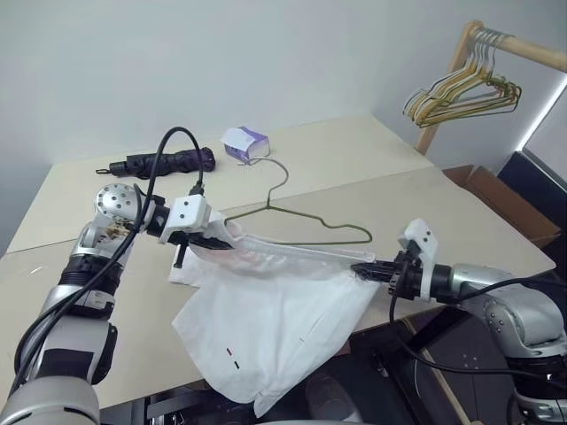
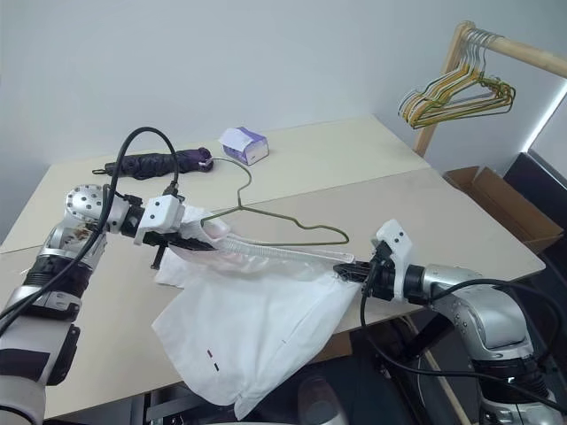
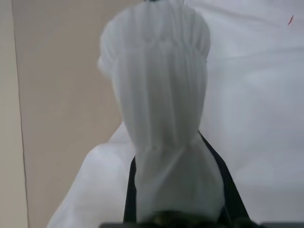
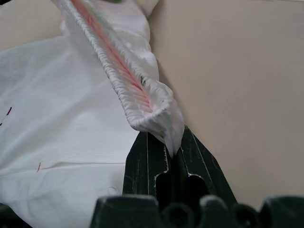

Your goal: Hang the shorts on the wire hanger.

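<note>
The white shorts (image 1: 266, 319) are stretched by their gathered waistband between my two grippers, just above the beige table. The legs droop over the table's front edge, with tiny red and dark marks near the hem. My left gripper (image 1: 220, 243) is shut on one end of the waistband (image 3: 159, 95). At the other end my right gripper (image 1: 365, 268) is shut on the waistband (image 4: 137, 90). The olive wire hanger (image 1: 301, 221) stands tilted at the stretched waistband, its hook high above it.
A folded dark umbrella (image 1: 168, 162) and a small white and purple box (image 1: 245, 142) lie at the back of the table (image 1: 425, 204). A wooden rack (image 1: 461, 62) at the right carries a bunch of hangers (image 1: 465, 93). A cardboard box (image 1: 500, 199) sits on the floor.
</note>
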Controlling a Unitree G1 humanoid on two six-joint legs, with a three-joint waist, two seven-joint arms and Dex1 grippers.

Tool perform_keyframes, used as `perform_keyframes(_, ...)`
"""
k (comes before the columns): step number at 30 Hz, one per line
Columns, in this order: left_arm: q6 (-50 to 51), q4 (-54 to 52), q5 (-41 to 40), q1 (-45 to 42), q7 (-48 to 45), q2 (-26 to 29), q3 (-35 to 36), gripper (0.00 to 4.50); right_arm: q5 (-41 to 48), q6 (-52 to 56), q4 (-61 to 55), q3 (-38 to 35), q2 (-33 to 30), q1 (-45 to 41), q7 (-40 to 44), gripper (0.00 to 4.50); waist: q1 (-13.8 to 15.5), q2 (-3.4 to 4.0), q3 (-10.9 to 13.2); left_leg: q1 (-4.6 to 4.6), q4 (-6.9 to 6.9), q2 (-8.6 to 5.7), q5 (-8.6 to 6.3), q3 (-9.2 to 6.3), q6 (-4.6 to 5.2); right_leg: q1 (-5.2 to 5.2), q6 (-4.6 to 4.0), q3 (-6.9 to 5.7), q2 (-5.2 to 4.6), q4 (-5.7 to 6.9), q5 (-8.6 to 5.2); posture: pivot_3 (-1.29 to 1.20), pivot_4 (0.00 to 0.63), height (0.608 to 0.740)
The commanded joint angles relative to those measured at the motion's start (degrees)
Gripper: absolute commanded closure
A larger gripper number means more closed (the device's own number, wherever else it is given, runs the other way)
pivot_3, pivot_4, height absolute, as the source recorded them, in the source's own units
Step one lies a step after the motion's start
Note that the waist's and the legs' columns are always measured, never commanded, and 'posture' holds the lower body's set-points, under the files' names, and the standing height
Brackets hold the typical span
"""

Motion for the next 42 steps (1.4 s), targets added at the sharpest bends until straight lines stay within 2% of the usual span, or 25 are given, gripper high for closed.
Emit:
perform_keyframes(1, -0.9, 0.3, 0.8, 0.1, -0.8, 3.4, 1.9, 4.5, 0.8, -0.7, 2.3, -4.5, -3.1, -1.7, 1.7, 4.47, 0.0, 0.0, 0.0, 0.0, 0.0, 0.0, 0.0, 0.0, 0.0, 0.0, 0.0, 0.0, 0.0, 0.0, 0.0, -0.39, 0.0, 0.74)
perform_keyframes(16, -7.0, 5.9, 7.0, -1.5, 3.2, 3.0, -0.5, 4.5, 1.5, -1.4, 3.1, -4.8, -6.9, -2.5, 5.3, 4.47, 0.0, 0.0, 0.0, -0.07, 0.0, 0.01, -0.01, 0.0, -0.01, 0.0, 0.0, 0.0, -0.02, -0.01, 0.0, -0.4, 0.0, 0.74)
perform_keyframes(21, -11.3, 9.3, 14.3, -3.0, 9.4, 3.9, -4.1, 4.5, 1.3, -2.2, 2.4, -4.9, -8.1, -3.0, 5.9, 4.47, 0.1, -0.01, 0.0, -0.1, 0.0, 0.0, 0.0, 0.0, -0.01, -0.02, 0.0, -0.01, -0.02, -0.02, 0.0, -0.4, 0.0, 0.74)
perform_keyframes(27, -13.7, 11.5, 15.8, -4.6, 9.2, 3.9, -6.6, 4.5, 0.6, -2.7, 1.8, -4.2, -8.3, -3.7, 5.7, 4.47, -0.1, -0.01, 0.0, -0.16, 0.0, 0.0, 0.0, 0.02, -0.01, -0.02, 0.02, -0.01, -0.02, -0.01, 0.0, -0.41, 0.0, 0.74)
perform_keyframes(36, -11.3, 12.0, 17.4, -5.2, 14.8, -1.5, -8.3, 4.5, -1.8, -3.5, -7.6, 1.4, -6.1, -6.3, 2.6, 4.47, -0.1, -0.01, 0.0, -0.17, 0.01, 0.0, 0.0, 0.02, -0.01, -0.04, 0.04, -0.01, -0.03, -0.02, 0.01, -0.41, 0.0, 0.74)
perform_keyframes(39, -8.8, 14.2, 17.2, -7.4, 17.0, -4.1, -7.3, 4.5, -3.0, -2.1, -9.7, 4.5, -5.6, -7.4, 0.9, 3.71, -0.1, -0.01, 0.0, -0.21, 0.01, 0.0, 0.0, 0.02, 0.0, -0.06, 0.04, -0.02, -0.03, -0.01, 0.01, -0.41, 0.0, 0.74)
perform_keyframes(42, -8.1, 14.9, 17.0, -8.4, 17.8, -5.2, -6.6, 4.5, -3.1, -0.9, -10.3, 5.4, -5.8, -8.1, 0.1, 2.69, -0.5, -0.02, 0.0, -0.26, 0.01, 0.0, 0.01, 0.02, 0.02, -0.09, 0.05, -0.02, -0.02, -0.01, 0.01, -0.41, 0.0, 0.74)
